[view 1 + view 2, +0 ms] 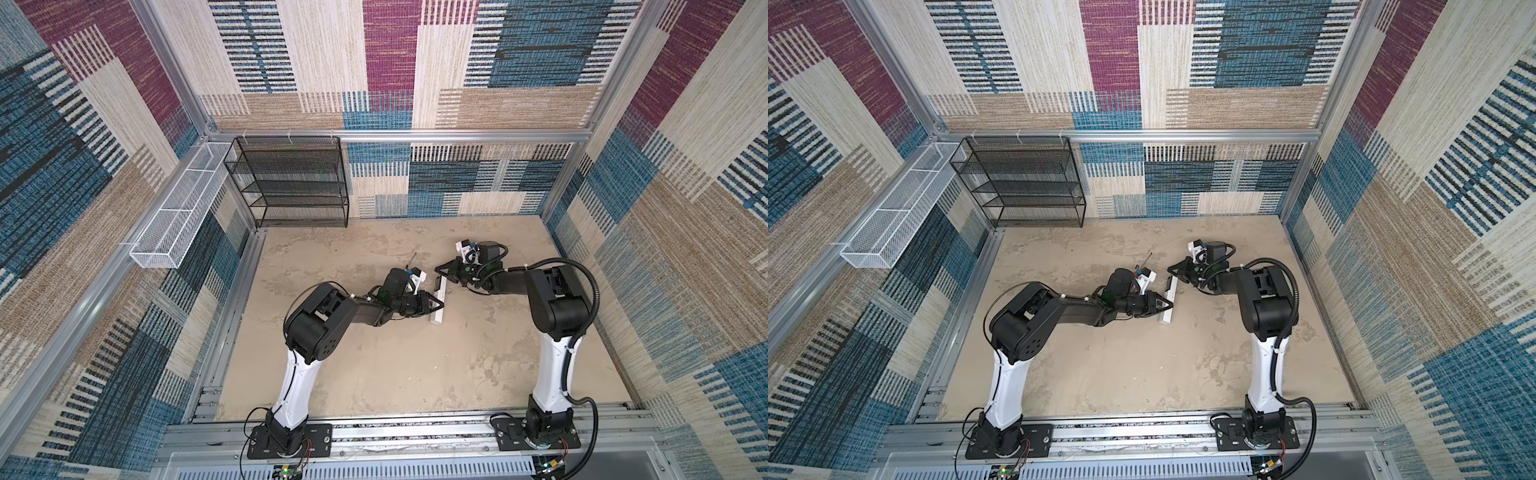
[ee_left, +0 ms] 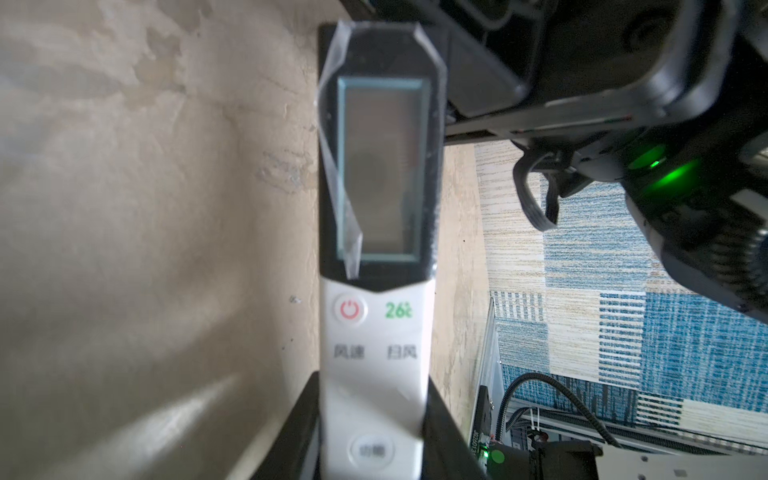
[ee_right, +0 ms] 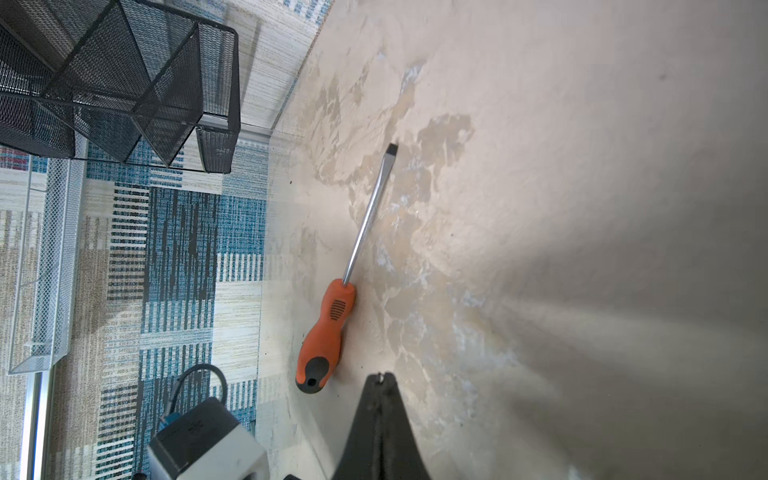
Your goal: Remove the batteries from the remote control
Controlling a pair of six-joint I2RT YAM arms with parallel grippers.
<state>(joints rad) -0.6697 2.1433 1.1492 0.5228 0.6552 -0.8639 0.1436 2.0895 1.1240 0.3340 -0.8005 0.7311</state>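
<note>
White-and-black remote control [image 2: 374, 332] front and centre, folks, out in the middle of the tan bench [image 1: 374, 365]. And the left tool [image 1: 441, 306] has it: jaws part-way open and clamped across the white button end, one finger [image 2: 295, 424] on each long edge. Whether the remote control rests on the bench or sits just clear of it, I cannot tell.

The left wrist view gives us the button face: a grey display in the dark upper half with clear film peeling off it, then a red power button and a green 26 below. As for the batteries, they are out of sight, and the back of the casing shows in no view.

Over to the right tool [image 1: 438, 269]: pinched fully shut, no object seen between the fingers, tip just beside the dark display end in both top views. Contact is too close to call.

Past that tip lies a flat-blade screwdriver [image 3: 332, 316], orange-and-black handle, loose on the bench near the left arm's wrist. At the far wall stands a black mesh shelf [image 1: 291, 183], with a white wire basket [image 1: 174, 216] on the left wall.
</note>
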